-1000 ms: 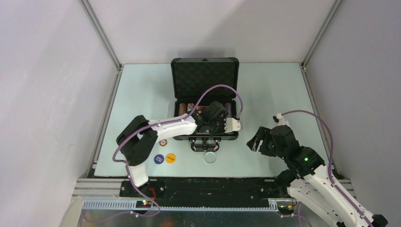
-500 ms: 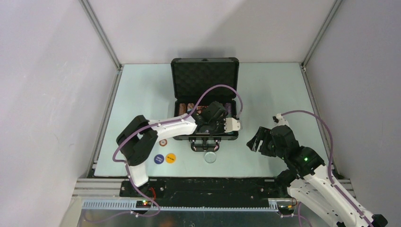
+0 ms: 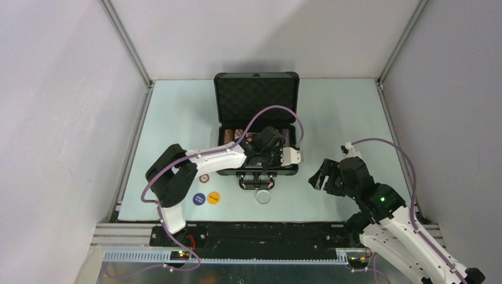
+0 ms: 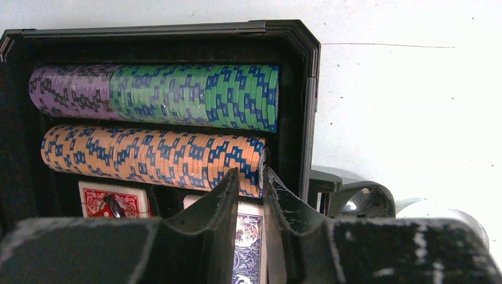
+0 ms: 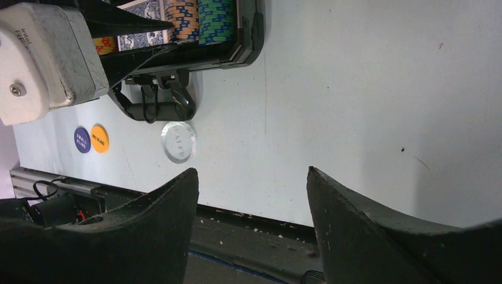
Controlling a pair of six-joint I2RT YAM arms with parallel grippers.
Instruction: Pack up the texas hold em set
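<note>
Now, case (image 3: pixel 257 97): open at the far middle of the table (image 5: pixel 355 89), lid upright, tray facing the arms.
Chip rows: orange row (image 4: pixel 154 155) and purple-green row (image 4: pixel 195 97) are packed in the tray, long axes running front to back.
Decks: red deck (image 4: pixel 95 198) and blue deck (image 4: pixel 251 242) sit on the left side of the orange row.
Left gripper (image 4: pixel 250 173): inside the tray at the near end of the orange row, jaws only a slit apart, nothing between them.
Handle (image 5: pixel 157 103): on the near wall, pointing at the arms.
White button (image 5: pixel 178 141): loose on the table just near the handle.
Blue button (image 5: pixel 81 139), orange button (image 5: pixel 99 138): touching side by side, left of the white button, beside the left arm.
Loose chip (image 3: pixel 205 178): apparently one, by the left arm; too small to be sure.
Right gripper (image 5: pixel 251 170): hovering right of the case, jaws wide, empty.
Key relation: the white button lies left of the free right gripper. The coloured pair lie nearer the left arm, so that arm probably suits them once it leaves the tray.
</note>
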